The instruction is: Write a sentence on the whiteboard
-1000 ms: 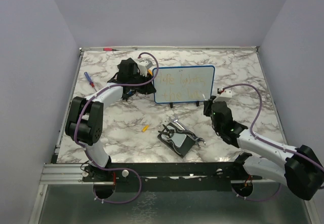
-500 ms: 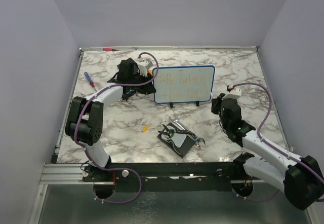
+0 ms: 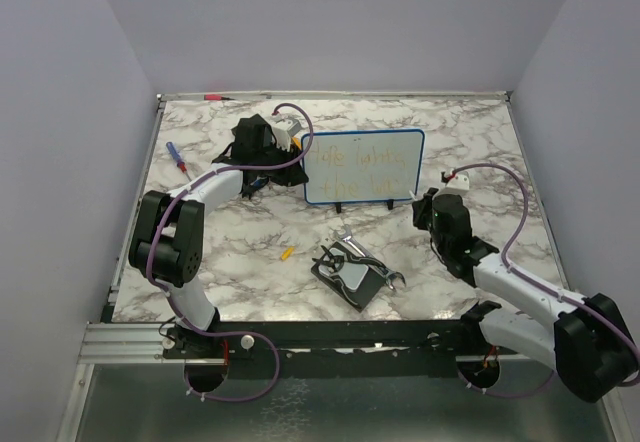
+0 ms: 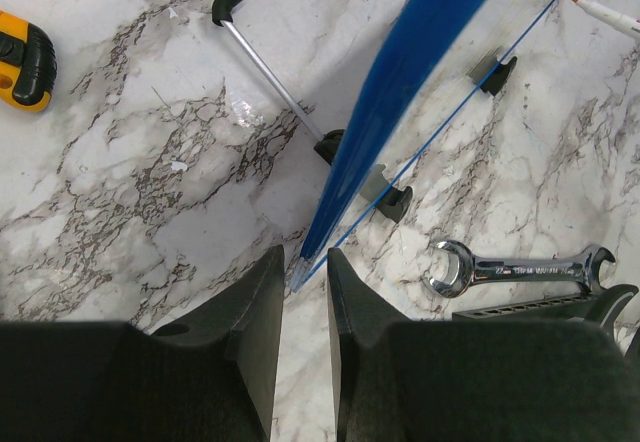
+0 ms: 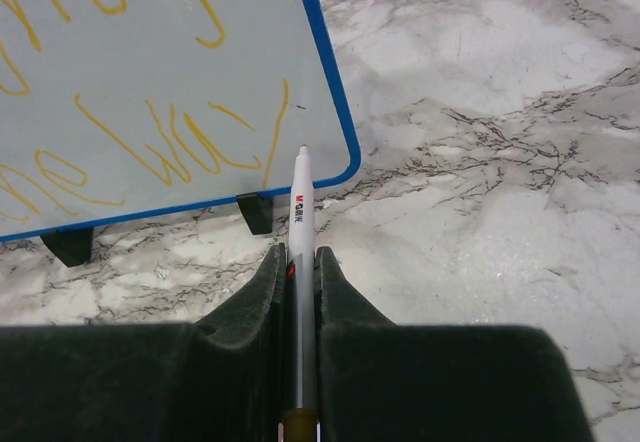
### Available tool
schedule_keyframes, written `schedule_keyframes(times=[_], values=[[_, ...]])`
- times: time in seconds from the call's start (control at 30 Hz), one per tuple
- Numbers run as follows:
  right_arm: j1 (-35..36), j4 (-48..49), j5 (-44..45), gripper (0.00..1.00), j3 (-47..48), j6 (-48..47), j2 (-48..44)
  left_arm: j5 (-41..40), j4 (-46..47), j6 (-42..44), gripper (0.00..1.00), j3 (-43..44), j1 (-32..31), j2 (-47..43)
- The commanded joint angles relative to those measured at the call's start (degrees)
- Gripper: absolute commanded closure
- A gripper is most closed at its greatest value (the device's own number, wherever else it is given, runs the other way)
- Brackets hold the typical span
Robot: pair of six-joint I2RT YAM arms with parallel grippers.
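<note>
The whiteboard stands on small black feet mid-table, blue-rimmed. The sentence runs over it in two lines of thin orange-yellow letters. My left gripper is at the board's left edge. In the left wrist view its jaws are shut on the board's blue corner. My right gripper is shut on a white marker. The marker's tip is at the board's lower right corner, beside the last stroke. In the top view this gripper is just right of the board.
A black pad with wrenches lies in front of the board, with a small yellow piece to its left. A blue-and-red screwdriver lies far left and a red pen at the back edge. A wrench and a yellow-black object lie near the left gripper.
The right gripper with the marker swung right, away from the board's lower right corner, then came partly back toward it. The left gripper and the board have not moved.
</note>
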Motion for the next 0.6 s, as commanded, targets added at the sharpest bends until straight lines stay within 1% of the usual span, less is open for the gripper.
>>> schedule_keyframes(times=[0.0,0.57], values=[[-0.25,1.57,-0.7,0.99,-0.76,0.71,1.47,-0.85,0.67,0.61,0.75,0.44,-0.25,-1.41],[-0.24,4.12,0.64,0.99,-1.3,0.48,3.32,-0.61,0.7,0.61,0.75,0.47,-0.25,-1.26]])
